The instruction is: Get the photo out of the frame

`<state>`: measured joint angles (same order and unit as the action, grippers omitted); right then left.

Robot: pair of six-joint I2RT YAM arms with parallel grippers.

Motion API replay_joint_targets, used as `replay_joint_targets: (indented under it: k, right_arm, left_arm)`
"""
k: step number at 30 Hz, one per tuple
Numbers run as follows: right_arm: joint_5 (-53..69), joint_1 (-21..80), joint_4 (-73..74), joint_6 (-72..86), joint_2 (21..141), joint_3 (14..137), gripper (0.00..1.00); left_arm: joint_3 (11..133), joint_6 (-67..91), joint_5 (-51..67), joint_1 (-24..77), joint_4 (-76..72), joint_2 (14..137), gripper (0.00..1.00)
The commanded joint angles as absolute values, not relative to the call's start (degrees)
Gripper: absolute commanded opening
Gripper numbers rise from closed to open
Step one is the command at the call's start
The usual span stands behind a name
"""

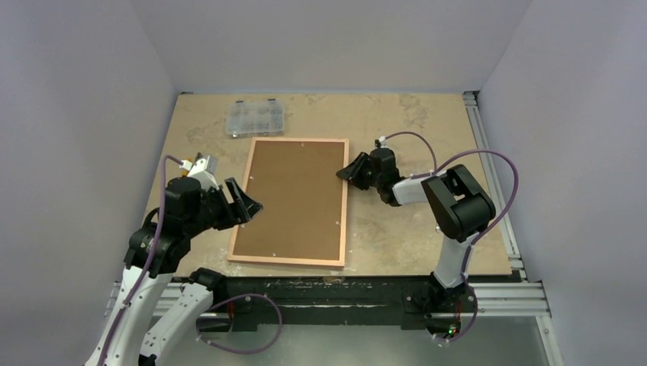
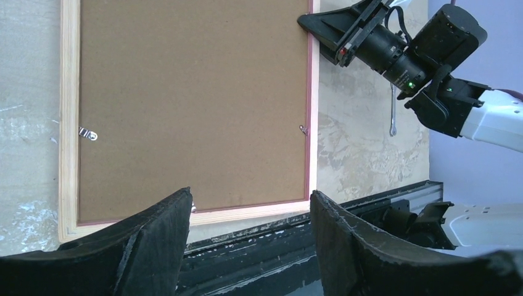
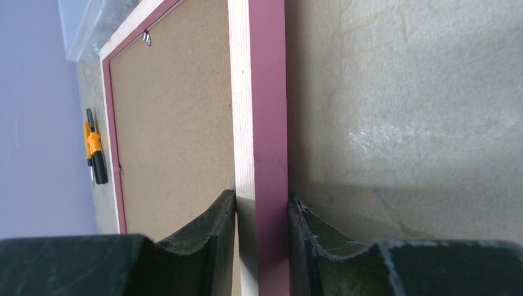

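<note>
Two grippers: right gripper (image 3: 262, 209) pinches the frame (image 3: 268, 92) on its right edge; left gripper (image 2: 250, 197) hovers spread.

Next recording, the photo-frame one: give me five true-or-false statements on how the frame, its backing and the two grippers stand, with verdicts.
1. The frame lies with its brown backing board facing up. True.
2. The photo is out and lying on the table. False: no photo shows, and the backing board sits in the frame.
3. The right gripper is closed on the frame's right edge rail. True.
4. The left gripper clamps the frame's left edge. False: its jaws stand open and hold nothing.
5. The clear plastic box rests on the backing board. False: it sits on the table beyond the frame's far edge, apart from it.
</note>
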<state>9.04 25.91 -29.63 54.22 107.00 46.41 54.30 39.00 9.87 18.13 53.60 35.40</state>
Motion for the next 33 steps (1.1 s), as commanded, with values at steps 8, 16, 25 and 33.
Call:
replay_joint_targets:
  k: [8,16,25,33]
  right_arm:
    - [10.05,27.53,-21.90,46.02,110.35,49.66,0.21]
    - [1.83,29.56,-3.51,39.13,109.31,57.11,0.48]
    - [-6.22,30.51,4.10,29.28,102.24,56.77,0.63]
    - [-3.26,39.03,-2.95,28.32,83.30,40.57,0.73]
  left_arm:
    - [50.36,41.56,11.83,18.19,50.47,35.01,0.67]
    - [50.15,41.37,11.83,18.19,50.62,35.67,0.69]
    - [46.41,45.06,15.28,18.19,48.84,37.44,0.77]
    - [48.98,43.85,16.37,14.61,48.95,44.55,0.90]
